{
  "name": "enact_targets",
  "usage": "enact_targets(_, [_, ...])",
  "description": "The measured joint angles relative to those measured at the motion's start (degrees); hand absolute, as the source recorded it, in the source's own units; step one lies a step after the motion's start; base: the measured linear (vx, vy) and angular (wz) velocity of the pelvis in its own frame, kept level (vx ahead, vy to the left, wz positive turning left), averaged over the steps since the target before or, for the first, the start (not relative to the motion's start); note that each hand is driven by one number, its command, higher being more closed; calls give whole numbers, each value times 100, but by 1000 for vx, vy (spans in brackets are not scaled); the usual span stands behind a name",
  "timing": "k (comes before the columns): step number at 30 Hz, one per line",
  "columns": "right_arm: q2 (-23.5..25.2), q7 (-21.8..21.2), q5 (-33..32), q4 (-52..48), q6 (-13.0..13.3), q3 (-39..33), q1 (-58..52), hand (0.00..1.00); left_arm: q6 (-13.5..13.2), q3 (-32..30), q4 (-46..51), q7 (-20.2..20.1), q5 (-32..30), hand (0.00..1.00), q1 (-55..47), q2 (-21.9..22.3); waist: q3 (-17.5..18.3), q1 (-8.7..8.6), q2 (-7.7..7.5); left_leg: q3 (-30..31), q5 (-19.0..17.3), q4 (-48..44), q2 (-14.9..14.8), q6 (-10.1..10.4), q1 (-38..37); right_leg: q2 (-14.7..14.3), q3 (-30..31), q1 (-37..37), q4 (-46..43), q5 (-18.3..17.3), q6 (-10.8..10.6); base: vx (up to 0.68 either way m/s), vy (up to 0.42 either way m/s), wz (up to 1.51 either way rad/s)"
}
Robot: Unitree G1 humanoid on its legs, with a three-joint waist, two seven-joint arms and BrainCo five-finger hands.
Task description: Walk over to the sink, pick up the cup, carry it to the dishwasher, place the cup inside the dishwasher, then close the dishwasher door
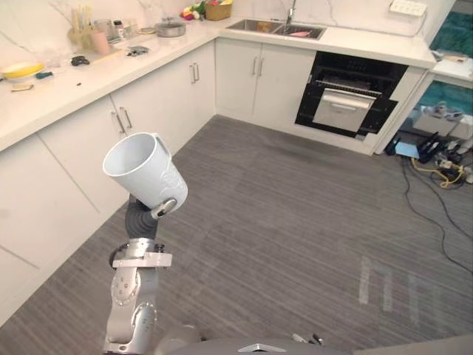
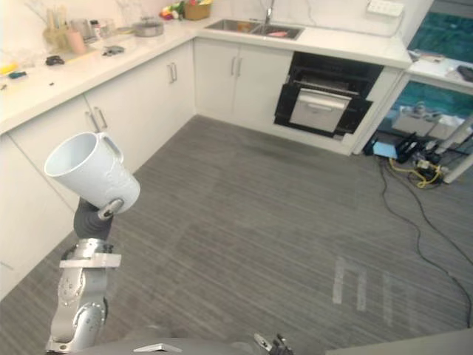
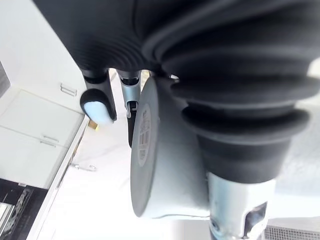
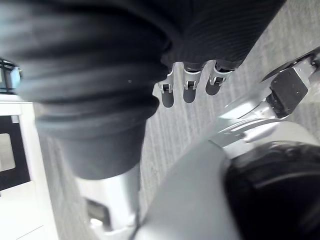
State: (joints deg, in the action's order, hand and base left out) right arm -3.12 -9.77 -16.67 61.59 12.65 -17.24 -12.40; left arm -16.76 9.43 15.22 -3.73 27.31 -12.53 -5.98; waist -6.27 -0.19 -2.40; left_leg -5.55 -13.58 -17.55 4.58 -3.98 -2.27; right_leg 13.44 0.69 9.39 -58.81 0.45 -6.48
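Noting left robot hand (image 1: 148, 214) curled round cup (image 1: 144, 174), raised and tilted; dishwasher (image 1: 347, 100) well apart. Right robot hand (image 4: 186, 82) slack, empty. We judge risk: walking jolts could loosen cup.

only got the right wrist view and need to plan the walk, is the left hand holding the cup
Observer: Yes. The left hand is curled round the white cup, holding it up in front of the robot, tilted with its mouth up.
Operator: ok and is the dishwasher open or shut
Observer: Open. The dishwasher sits across the floor, just right of the sink, and its door is tipped forward.
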Motion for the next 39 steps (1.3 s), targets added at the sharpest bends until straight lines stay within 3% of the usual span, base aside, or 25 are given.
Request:
enact_targets(3, [62, 1, -35, -248, 110, 22, -72, 0, 13, 427, -8, 107, -43, 100, 191, 19, 4, -136, 77, 192, -90, 369, -131, -52, -527, -201, -487, 746, -235, -1060, 210, 339, 30, 21])
enact_targets(5, [162, 40, -169, -363, 142, 19, -175, 0, 36, 608, -12, 98, -43, 100, 401, 77, -24, -181, 90, 385, -173, 529, -256, 46, -797, -226, -1129, 1049, 928, -1250, 238, 464, -27, 57])
enact_targets(7, [172, 39, -264, -496, 162, 21, -302, 0, 58, 697, -20, 82, -39, 100, 512, 153, -47, -227, 174, 615, -356, 536, -425, 145, -1085, -444, -1151, 1015, 2346, -1116, 276, 472, -90, 73])
enact_targets(10, [167, 39, -382, -543, 217, 150, -361, 0, 45, 704, -19, 17, 16, 100, 568, 301, -53, -318, 215, 879, -820, 344, -687, 397, -1366, -711, -595, 869, 4089, -331, 226, 565, -227, 81])
enact_targets(12, [74, 35, -390, -714, 185, 251, -490, 0, -2, 700, -41, -38, 17, 100, 481, 348, -70, -320, 255, 875, -1153, 291, -854, 558, -1733, -759, -616, 899, 3575, 313, 327, 496, -236, 51])
enact_targets(13, [-117, 26, -389, -833, 92, 338, -446, 0, -39, 708, -60, -46, 15, 100, 346, 427, -47, -314, 490, 835, -1185, 35, -1055, 563, -1775, -880, -704, 998, 3024, -148, 436, 540, -265, 0])
enact_targets(15, [-204, -15, -381, -1035, -60, 409, -398, 0, -150, 726, -59, -45, 8, 100, 272, 482, -15, -348, 600, 757, -967, -663, -1207, 532, -1610, -989, -782, 1046, 2515, -673, 534, 667, -341, -12])
enact_targets(16, [-237, -19, -364, -1159, -189, 382, -411, 0, -222, 761, -59, -23, -3, 100, 235, 554, -21, -362, 670, 674, -656, -1308, -1370, 647, -1452, -1200, -801, 877, 2445, -947, 607, 577, -288, -25])
enact_targets(18, [-269, -18, -355, -1293, -359, 330, -457, 0, -271, 797, -51, 34, -40, 100, 186, 656, -61, -360, 823, 749, 528, -2861, -1653, 926, -873, -1489, -871, 413, 2574, -1277, 706, 546, -236, -26])
enact_targets(19, [-254, -8, -361, -1429, -384, 347, -540, 0, -285, 815, -52, 50, -66, 100, 76, 691, -104, -330, 768, 789, 2151, -3992, -1772, 1097, -237, -1637, -765, 70, 2707, -1484, 881, 485, -157, -19])
enact_targets(20, [-243, 13, -375, -1447, -360, 328, -547, 0, -284, 810, -68, 52, -124, 100, -27, 792, -136, -291, 781, 859, 2110, -5340, -1756, 1026, 589, -1691, -752, -280, 2851, -1625, 989, 465, -137, -17])
enact_targets(22, [-222, 64, -496, -1312, -193, 277, -554, 0, -289, 659, -88, 24, -161, 100, -195, 866, -159, -158, 727, 647, 1553, -6433, -1669, 768, 1684, -1682, -671, -882, 3231, -1711, 1096, 518, -90, -33])
enact_targets(24, [-177, 207, -809, -1318, 61, 261, -503, 0, -344, 402, -124, -71, -146, 100, -235, 864, -156, 73, 656, 320, 948, -6086, -1688, 641, 2416, -1667, -402, -1369, 3645, -1652, 1054, 518, -25, -76])
enact_targets(25, [-164, 379, -889, -1343, 198, 244, -379, 0, -376, 262, -128, -91, -97, 100, -232, 803, -168, 175, 617, 210, 688, -5263, -1701, 702, 2663, -1664, -183, -1640, 3879, -1647, 1043, 441, 64, -73])
enact_targets(26, [-174, 482, -893, -1358, 252, 240, -316, 0, -380, 222, -125, -93, -85, 100, -245, 778, -173, 211, 605, 169, 588, -4690, -1690, 729, 2677, -1664, -75, -1776, 3972, -1649, 1038, 677, 137, -98])
enact_targets(27, [-192, 697, -898, -1417, 340, 229, -174, 0, -390, 193, -99, -92, -44, 100, -298, 730, -170, 240, 561, 115, 498, -3279, -1631, 767, 2540, -1638, 169, -1995, 4124, -1712, 925, 679, 210, -111])
enact_targets(28, [-169, 889, -939, -1611, 377, 114, -28, 0, -389, 229, -65, -75, -47, 100, -364, 647, -161, 241, 503, 239, 597, -1638, -1473, 771, 2238, -1543, 371, -2155, 4175, -1868, 673, 570, 224, -115])
enact_targets(29, [-173, 971, -1007, -1719, 424, 73, 12, 0, -392, 317, -41, -58, -47, 100, -417, 623, -139, 228, 505, 412, 752, -826, -1383, 787, 1995, -1521, 493, -2207, 4173, -1955, 542, 650, 358, -148])
enact_targets(30, [-88, 1233, -1068, -1789, 609, 6, 99, 0, -433, 521, -44, 16, -61, 100, -535, 502, -100, 273, 334, 642, 1602, -174, -1094, 935, 1602, -1337, 866, -2471, 4177, -2258, 537, 538, 320, -107])
enact_targets(32, [99, 1437, -1086, -1838, 665, 8, 152, 0, -440, 637, -63, 59, -68, 100, -543, 377, -73, 152, 13, 480, 1271, -529, -962, 828, 1635, -1071, 911, -2586, 4181, -2282, 503, 466, 270, -50])
enact_targets(35, [274, 2019, -1203, -1793, 751, -184, 142, 0, -456, 873, -90, -14, -62, 100, -345, 305, -15, 65, -142, 378, 252, -1697, -817, 608, 1892, -891, 926, -2548, 3666, -2179, 384, 483, 298, -11])
enact_targets(36, [298, 2106, -1239, -1780, 751, -268, 158, 0, -452, 886, -119, -55, -62, 100, -257, 251, -10, 35, -156, 371, 128, -1783, -732, 556, 1861, -840, 902, -2450, 3328, -2175, 377, 392, 257, 12])
enact_targets(37, [331, 2231, -1279, -1727, 770, -440, 157, 0, -430, 913, -160, -170, -59, 100, -115, 181, -14, 2, -179, 285, -80, -1835, -555, 434, 1680, -681, 791, -2111, 2390, -2006, 89, 336, 252, -7])
enact_targets(38, [347, 2262, -1341, -1601, 812, -593, 160, 0, -413, 914, -136, -257, -53, 100, -71, 121, -3, 38, -185, 100, -293, -1753, -426, 368, 1400, -499, 752, -1608, 1260, -1440, -128, 319, 247, -27])
enact_targets(39, [362, 2248, -1358, -1530, 838, -630, 209, 0, -386, 924, -113, -290, -54, 100, -71, 80, -14, 53, -148, 34, -379, -1629, -364, 288, 1211, -371, 678, -1377, 769, -1111, -109, 309, 223, -60])
